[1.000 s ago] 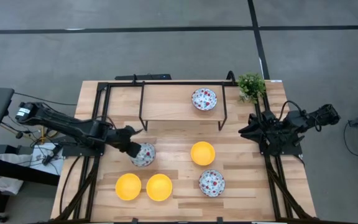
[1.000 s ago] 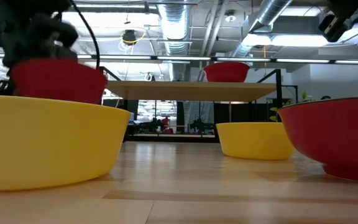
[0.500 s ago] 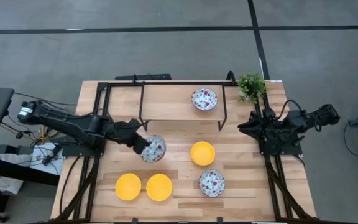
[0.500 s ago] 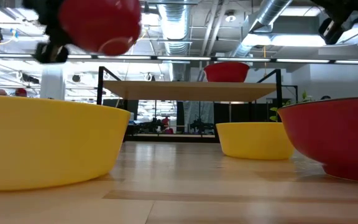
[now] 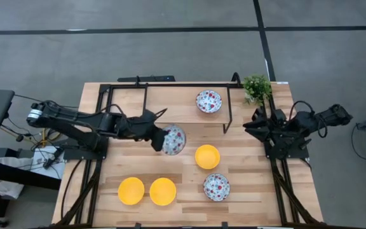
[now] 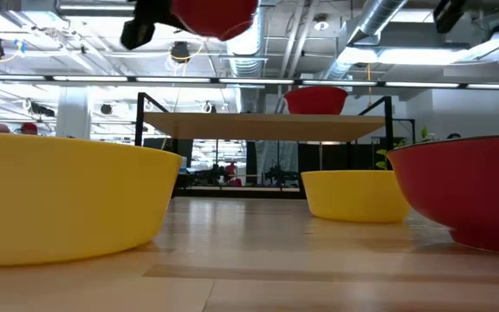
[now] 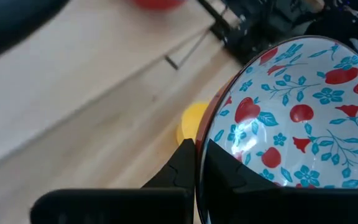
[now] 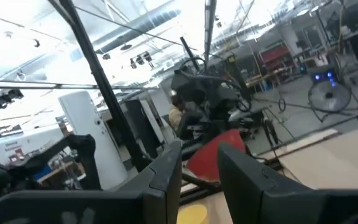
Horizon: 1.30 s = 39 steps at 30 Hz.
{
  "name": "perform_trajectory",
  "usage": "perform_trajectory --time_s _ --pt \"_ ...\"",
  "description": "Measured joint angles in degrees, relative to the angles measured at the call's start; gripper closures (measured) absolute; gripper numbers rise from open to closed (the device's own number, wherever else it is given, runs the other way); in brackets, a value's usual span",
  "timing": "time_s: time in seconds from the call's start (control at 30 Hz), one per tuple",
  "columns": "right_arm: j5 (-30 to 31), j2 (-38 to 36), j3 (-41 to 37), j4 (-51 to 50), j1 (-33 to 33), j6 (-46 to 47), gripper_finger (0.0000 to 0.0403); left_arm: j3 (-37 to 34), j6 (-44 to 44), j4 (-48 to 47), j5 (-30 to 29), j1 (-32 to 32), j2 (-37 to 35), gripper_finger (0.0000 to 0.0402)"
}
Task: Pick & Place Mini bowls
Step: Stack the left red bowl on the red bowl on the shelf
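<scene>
Carrying a floral bowl (image 5: 173, 140) clear of the table, the left gripper (image 5: 159, 136) is clenched on its rim, one finger inside and one outside, as the left wrist view shows; the bowl hangs tilted beyond the fingertips, just short of the raised shelf (image 5: 170, 105). To do this step well, I judge, the wrist should level the bowl before lowering, come in above the shelf's front rail rather than into it, and let go only once the base sits flat, well apart from the floral bowl (image 5: 209, 101) already on the shelf.

The right gripper (image 5: 254, 124) waits far across the table from the left one, beside the small plant (image 5: 257, 87); its fingers stand apart around nothing.

Counted: three floral bowls, namely the held one, the shelf one, and one (image 5: 216, 186) on the table. Three yellow bowls: one (image 5: 207, 156) just past the held bowl, and two (image 5: 131, 191) (image 5: 162, 191) side by side nearer the table's front edge.
</scene>
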Motion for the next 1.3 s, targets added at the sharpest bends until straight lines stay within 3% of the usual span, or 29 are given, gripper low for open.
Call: perform_trajectory --time_s 0.43,0.67,0.87,1.13,1.3 --pt "0.7 16.3 8.5 2.1 0.0 -7.1 0.031 8.6 9.6 0.3 -11.3 2.2 4.5 0.0392" --pt "5.0 26.5 16.8 0.2 -0.8 -11.1 0.031 8.6 9.6 0.3 -12.7 3.5 4.7 0.0392" --pt "6.5 35.5 27.0 -10.0 -3.0 -9.9 0.031 8.6 9.6 0.3 -12.7 4.9 4.8 0.0392" --pt "6.2 46.1 43.5 -34.5 -6.8 -2.5 0.0306 8.6 9.6 0.2 -12.7 6.3 4.8 0.0392" --pt "6.2 50.0 50.5 -39.4 -8.6 -2.4 0.0277 8.6 9.9 -1.4 -14.0 6.5 4.8 0.0392"
